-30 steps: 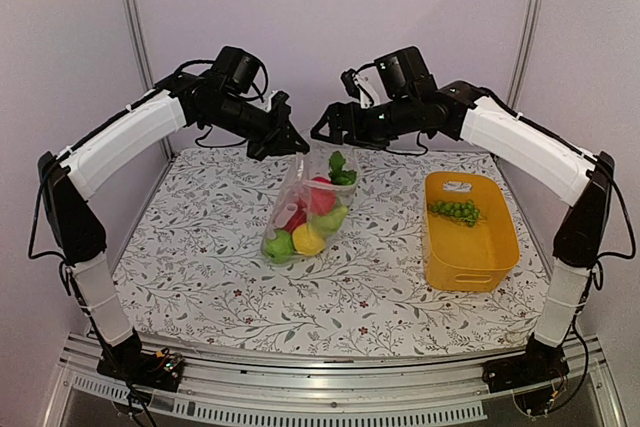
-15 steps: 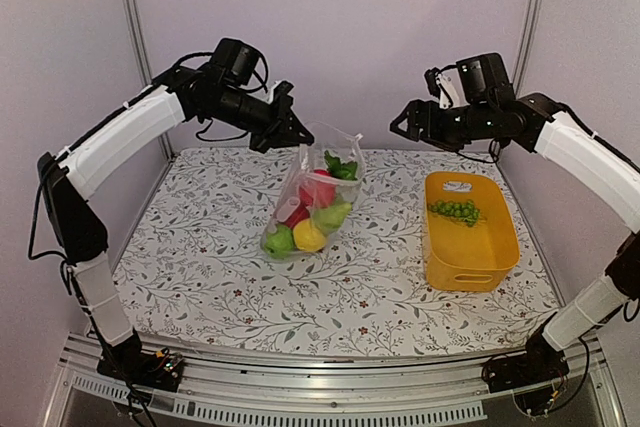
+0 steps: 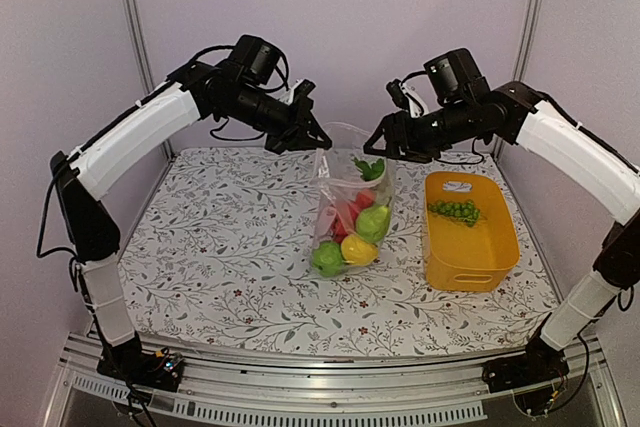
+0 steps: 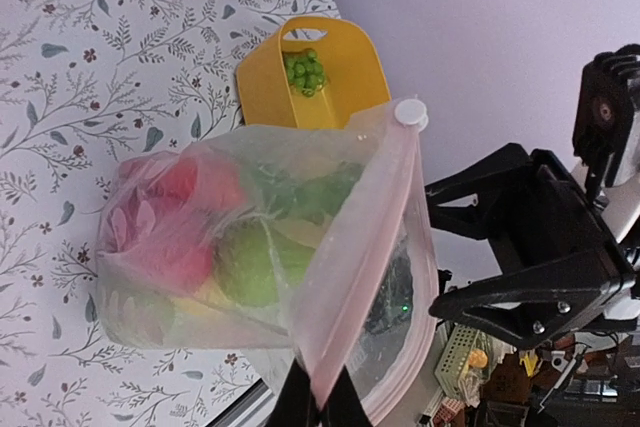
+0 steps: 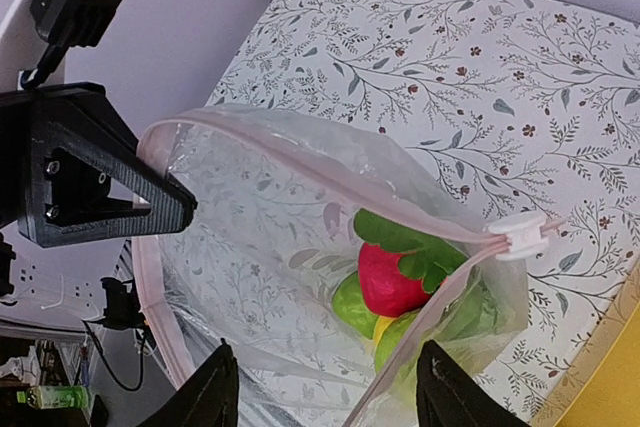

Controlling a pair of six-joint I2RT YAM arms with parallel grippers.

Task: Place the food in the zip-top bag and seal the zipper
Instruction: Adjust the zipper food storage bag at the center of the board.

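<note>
The clear zip-top bag (image 3: pixel 348 197) hangs upright over the table's middle, its bottom on the cloth. It holds red, green and yellow toy food (image 3: pixel 345 245). My left gripper (image 3: pixel 318 139) is shut on the pinkish zipper strip (image 4: pixel 365 247) at the mouth's left end. The mouth gapes open, with a white slider (image 5: pixel 517 235) at its far end. My right gripper (image 5: pixel 325 397) is open just above the mouth, and one mouth edge runs between its fingers. A green grape bunch (image 3: pixel 455 210) lies in the yellow basket (image 3: pixel 470 257).
The basket stands right of the bag on the flower-patterned cloth (image 3: pixel 220 247). The purple back wall and metal frame posts (image 3: pixel 135 37) are close behind both arms.
My left gripper has carried the bag to the right, toward the basket. My right gripper swung away to the right, then came back to the bag's mouth.
</note>
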